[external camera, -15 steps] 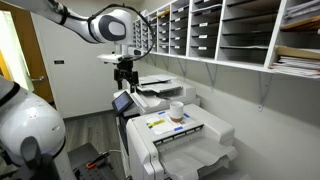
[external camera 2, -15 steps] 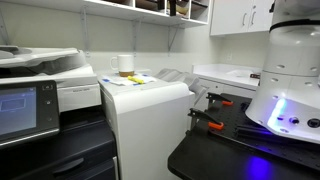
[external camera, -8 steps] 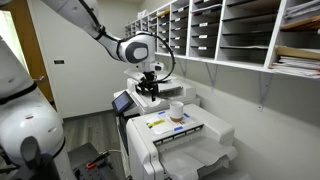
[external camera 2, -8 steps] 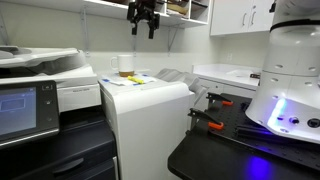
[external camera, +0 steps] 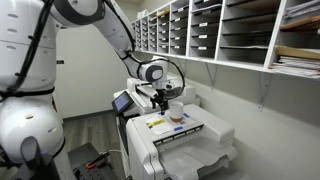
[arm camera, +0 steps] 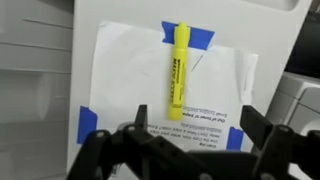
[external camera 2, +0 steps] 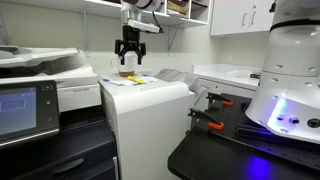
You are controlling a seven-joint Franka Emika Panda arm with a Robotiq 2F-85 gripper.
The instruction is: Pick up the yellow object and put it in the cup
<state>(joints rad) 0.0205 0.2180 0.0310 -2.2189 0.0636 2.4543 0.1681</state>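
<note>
The gripper (external camera 2: 130,52) is dropping in over the white surface (arm camera: 120,12), wide open and empty, lining up above the yellow marker (arm camera: 178,72), so grasping is likely coming next, cup (external camera: 176,111) nearby.

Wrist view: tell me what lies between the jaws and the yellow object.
In the wrist view, only printed white paper; the yellow object lies on it.

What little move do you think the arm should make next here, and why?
Probably lower straight down, nudging forward so the open fingers straddle the slim yellow highlighter pen. In the wrist view it lies flat on the white taped sheet, beyond the spread fingers; in an exterior view the gripper hangs above the white printer top, touching nothing.
</note>
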